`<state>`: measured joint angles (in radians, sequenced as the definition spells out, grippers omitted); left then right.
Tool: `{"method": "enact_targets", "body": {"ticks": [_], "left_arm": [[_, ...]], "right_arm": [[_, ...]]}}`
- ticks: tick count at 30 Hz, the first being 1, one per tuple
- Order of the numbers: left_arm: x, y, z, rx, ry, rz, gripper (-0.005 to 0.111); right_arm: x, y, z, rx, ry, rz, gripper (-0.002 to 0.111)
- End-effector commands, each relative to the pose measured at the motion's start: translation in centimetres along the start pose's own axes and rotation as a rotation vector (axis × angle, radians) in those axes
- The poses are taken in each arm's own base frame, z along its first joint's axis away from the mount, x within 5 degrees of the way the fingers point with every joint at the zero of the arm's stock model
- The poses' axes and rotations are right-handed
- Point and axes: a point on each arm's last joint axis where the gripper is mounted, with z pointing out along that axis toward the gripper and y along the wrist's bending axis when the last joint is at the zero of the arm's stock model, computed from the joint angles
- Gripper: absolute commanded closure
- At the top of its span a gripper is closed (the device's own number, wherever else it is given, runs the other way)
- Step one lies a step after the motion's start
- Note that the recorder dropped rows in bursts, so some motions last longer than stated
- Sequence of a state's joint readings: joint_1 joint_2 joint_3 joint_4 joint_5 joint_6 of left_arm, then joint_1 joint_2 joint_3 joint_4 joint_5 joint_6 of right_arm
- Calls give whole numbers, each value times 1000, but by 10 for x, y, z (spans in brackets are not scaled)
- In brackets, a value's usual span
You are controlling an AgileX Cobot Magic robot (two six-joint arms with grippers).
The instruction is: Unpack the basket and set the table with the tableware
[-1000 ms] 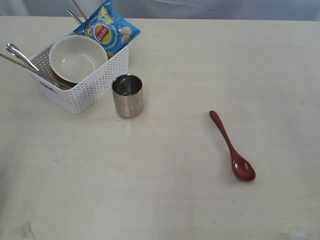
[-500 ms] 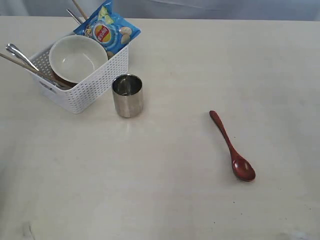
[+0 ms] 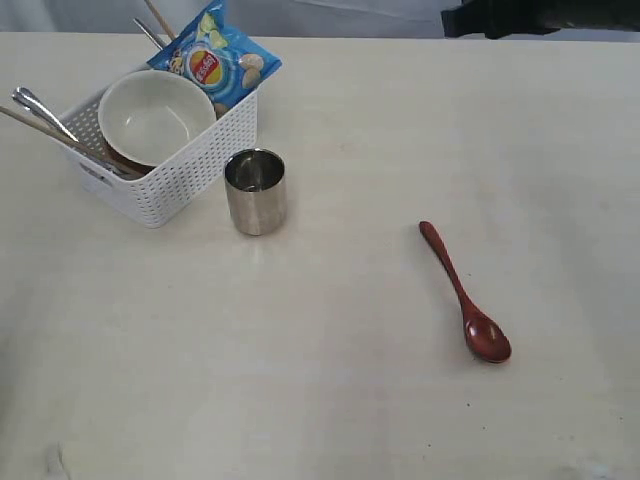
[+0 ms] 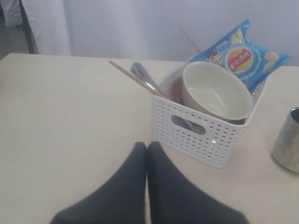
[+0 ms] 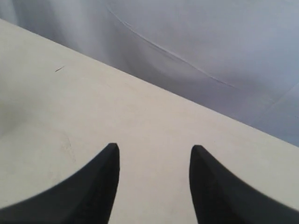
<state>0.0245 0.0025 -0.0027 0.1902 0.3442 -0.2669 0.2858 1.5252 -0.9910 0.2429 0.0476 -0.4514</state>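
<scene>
Bowl (image 3: 155,115), in basket (image 3: 190,165): likely ceramic, slick, breakable; you grip its rim. Left gripper (image 4: 147,147) closed, empty; right gripper (image 5: 154,148) parted, empty.

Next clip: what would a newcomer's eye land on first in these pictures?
The white basket in the upper left of the exterior view draws the eye first, with a bright blue chip bag and a cream bowl sticking out of it. A shiny steel cup stands upright on the table just beside the basket. A dark red spoon lies alone, well off to the right.
</scene>
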Motion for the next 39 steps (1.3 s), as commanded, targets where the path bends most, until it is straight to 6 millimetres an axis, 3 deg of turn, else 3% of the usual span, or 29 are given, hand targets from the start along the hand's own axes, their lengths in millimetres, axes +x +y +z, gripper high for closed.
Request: {"method": "enact_targets", "body": {"ticks": [1, 10, 34, 39], "left_arm": [[0, 0, 0, 6, -4, -1, 107], [0, 0, 0, 6, -4, -1, 107], [0, 0, 0, 6, -4, 3, 107], [-12, -3, -1, 23, -142, 107, 107]], "right_arm": [[-5, -4, -9, 18, -33, -15, 63], [-13, -3, -25, 3, -40, -13, 63], [-11, -2, -25, -7, -19, -13, 63], [-10, -1, -25, -13, -10, -5, 63]]}}
